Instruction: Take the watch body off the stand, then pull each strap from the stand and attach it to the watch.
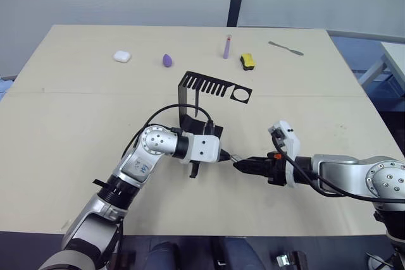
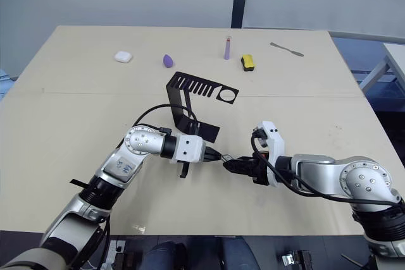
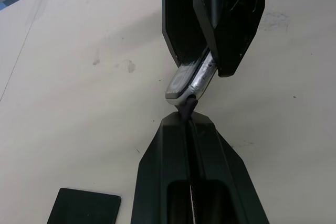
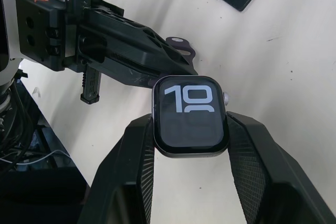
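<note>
The watch body (image 4: 190, 116), a silver-rimmed case with a black screen showing light digits, is clamped between my right gripper's (image 1: 242, 165) fingers (image 4: 131, 150) just above the table. My left gripper (image 1: 223, 156) is shut on a dark purple strap (image 3: 186, 109). The strap's tip presses against the edge of the watch body (image 3: 190, 80). The black stand (image 1: 214, 85) stands behind my left wrist. A thin dark strip that looks like the other strap (image 1: 198, 102) hangs from its comb arm.
Along the far side of the table lie a white earbud case (image 1: 122, 56), a purple egg-shaped sponge (image 1: 167, 61), an upright lilac tube (image 1: 226, 47), a yellow-and-black block (image 1: 247, 61) and a metal spatula (image 1: 285, 48). The table's front edge runs just below both arms.
</note>
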